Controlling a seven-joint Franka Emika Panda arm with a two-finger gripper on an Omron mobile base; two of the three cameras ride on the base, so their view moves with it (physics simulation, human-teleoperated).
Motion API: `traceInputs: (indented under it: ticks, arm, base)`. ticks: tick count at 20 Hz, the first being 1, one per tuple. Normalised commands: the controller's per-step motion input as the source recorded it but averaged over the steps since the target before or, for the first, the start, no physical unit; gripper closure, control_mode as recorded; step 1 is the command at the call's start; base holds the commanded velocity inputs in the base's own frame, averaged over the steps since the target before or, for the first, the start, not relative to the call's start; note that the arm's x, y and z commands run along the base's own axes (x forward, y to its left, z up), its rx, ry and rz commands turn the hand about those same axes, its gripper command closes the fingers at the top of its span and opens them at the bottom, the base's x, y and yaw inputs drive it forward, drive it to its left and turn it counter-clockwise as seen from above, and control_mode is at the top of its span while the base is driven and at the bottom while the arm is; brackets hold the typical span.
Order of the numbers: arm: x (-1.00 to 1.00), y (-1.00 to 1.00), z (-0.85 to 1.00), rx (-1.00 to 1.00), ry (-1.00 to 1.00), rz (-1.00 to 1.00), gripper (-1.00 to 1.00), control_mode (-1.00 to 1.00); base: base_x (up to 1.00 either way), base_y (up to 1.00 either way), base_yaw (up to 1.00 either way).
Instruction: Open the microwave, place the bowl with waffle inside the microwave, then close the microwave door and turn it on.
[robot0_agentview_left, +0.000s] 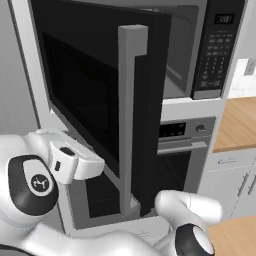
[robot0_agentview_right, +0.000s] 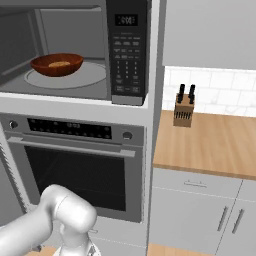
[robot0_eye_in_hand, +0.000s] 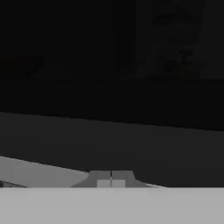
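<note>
The microwave (robot0_agentview_left: 216, 50) stands with its door (robot0_agentview_left: 85, 95) swung wide open toward me, the tall silver handle (robot0_agentview_left: 129, 120) on its free edge. Inside, on the glass turntable, sits the reddish-brown bowl (robot0_agentview_right: 56, 65) holding a tan waffle (robot0_agentview_right: 59, 63). My gripper (robot0_agentview_left: 97, 166) is low against the outer face of the door, left of the handle. In the hand view the gripper (robot0_eye_in_hand: 111, 180) has its two fingertips together, shut on nothing, close to the dark door panel.
Below the microwave is a steel-fronted oven (robot0_agentview_right: 80, 165) with a horizontal bar handle. A wooden counter (robot0_agentview_right: 215, 145) runs to the right and carries a knife block (robot0_agentview_right: 184, 107). Grey cabinets (robot0_agentview_right: 200, 210) sit beneath it.
</note>
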Motion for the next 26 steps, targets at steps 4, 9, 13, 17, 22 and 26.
traceInputs:
  ticks: [4,9,13,17,22,26]
  arm:
    - [0.3,-1.0,0.0,-0.18,-0.08,-0.05,1.0,-1.0]
    - [0.45,-0.91,0.11,-0.09,-0.15,0.0,1.0,-1.0]
    - [0.75,-0.4,0.45,-0.01,-0.18,0.01,1.0,-1.0]
    - [0.71,-0.02,0.92,0.03,-0.15,0.07,1.0,-1.0]
    - [0.66,0.0,0.97,0.12,-0.06,0.11,1.0,-1.0]
    - [0.92,-0.11,0.21,0.06,0.04,0.11,1.0,-1.0]
  base:
    - [0.0,0.0,0.0]
    - [0.0,0.0,0.0]
    - [0.0,0.0,0.0]
    - [0.0,0.0,0.0]
    - [0.0,0.0,0.0]
    - [0.0,0.0,0.0]
